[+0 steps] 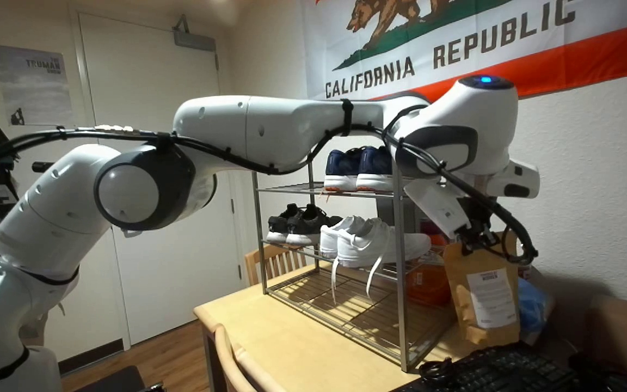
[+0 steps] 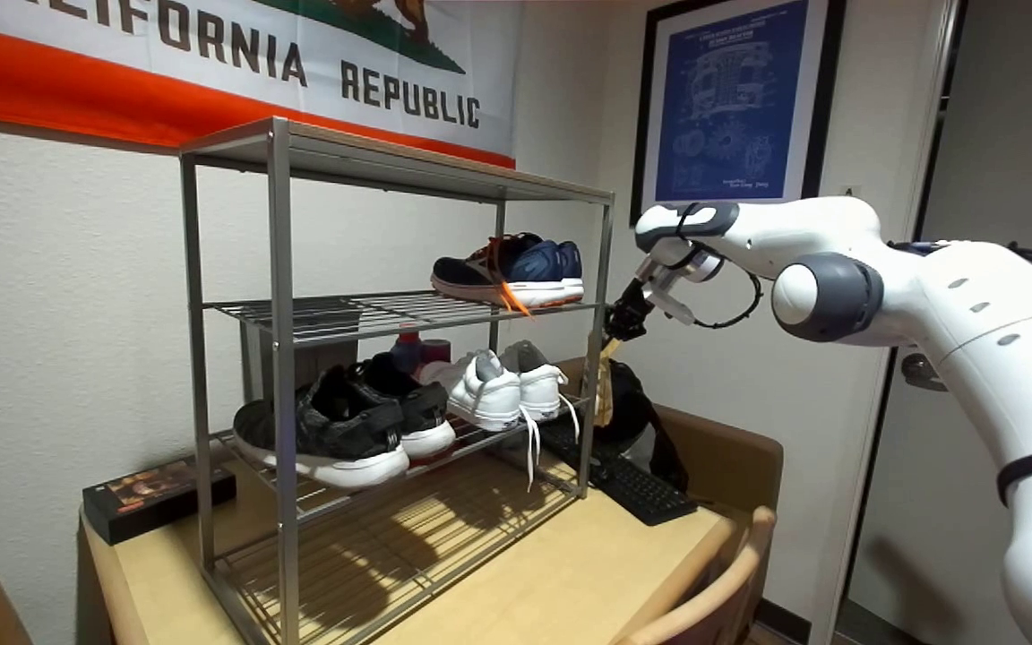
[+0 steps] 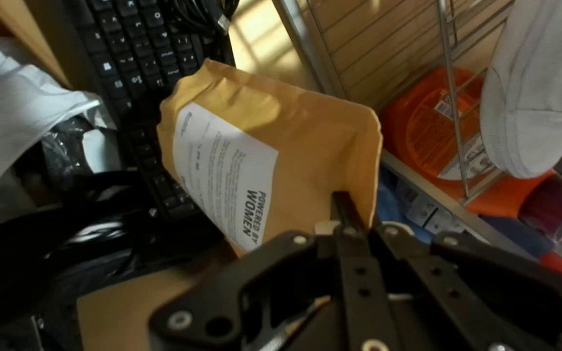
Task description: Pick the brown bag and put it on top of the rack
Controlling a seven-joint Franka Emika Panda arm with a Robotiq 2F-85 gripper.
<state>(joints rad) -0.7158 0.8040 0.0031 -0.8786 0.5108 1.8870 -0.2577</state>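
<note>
Wrist view shows the claw [image 3: 359,212] pinched narrow on one end of the flat, white-labelled brown paper bag [image 3: 295,141]. In both exterior views the bag hangs beneath the claw, beside the grey metal shelving rack [image 2: 284,403], long axis near upright, free end pointing down; the rack's top likely demands a lift first.

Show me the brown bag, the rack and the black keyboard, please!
Brown bag [image 3: 305,151], in the wrist view: bare paper on its front.
Rack [image 2: 284,376], in an exterior view: an upright metal post.
Black keyboard [image 3: 137,63], in the wrist view: its keys.
</note>
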